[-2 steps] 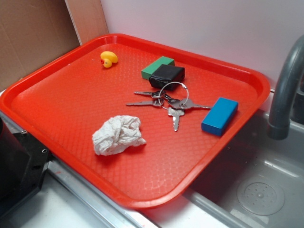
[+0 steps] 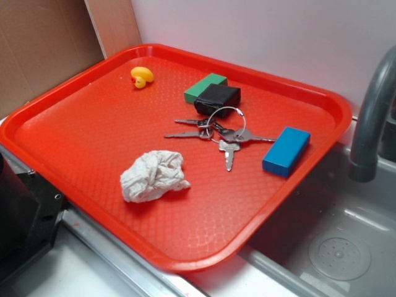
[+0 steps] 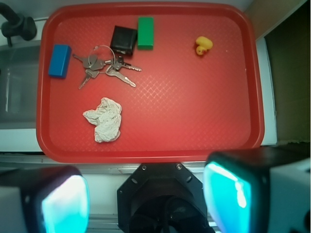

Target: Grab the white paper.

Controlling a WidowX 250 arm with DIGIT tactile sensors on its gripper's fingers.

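In the exterior view, the white paper (image 2: 153,176) was seen lying crumpled on the near part of the red tray (image 2: 74,133), apart from the bunch of keys (image 2: 219,133), the blue block (image 2: 286,151), the black fob (image 2: 217,99), the green block (image 2: 205,87) and the yellow duck (image 2: 142,77), with no gripper in sight. In the wrist view, the gripper (image 3: 146,201) was held high above the tray's near edge, its two fingers (image 3: 63,204) spread wide with nothing between them, and the paper (image 3: 104,119) was found in the tray's left half, below the keys (image 3: 102,65) and well clear of the fingers.

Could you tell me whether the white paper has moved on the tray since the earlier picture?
No. The white paper lies at the same spot, equally far from the keys.
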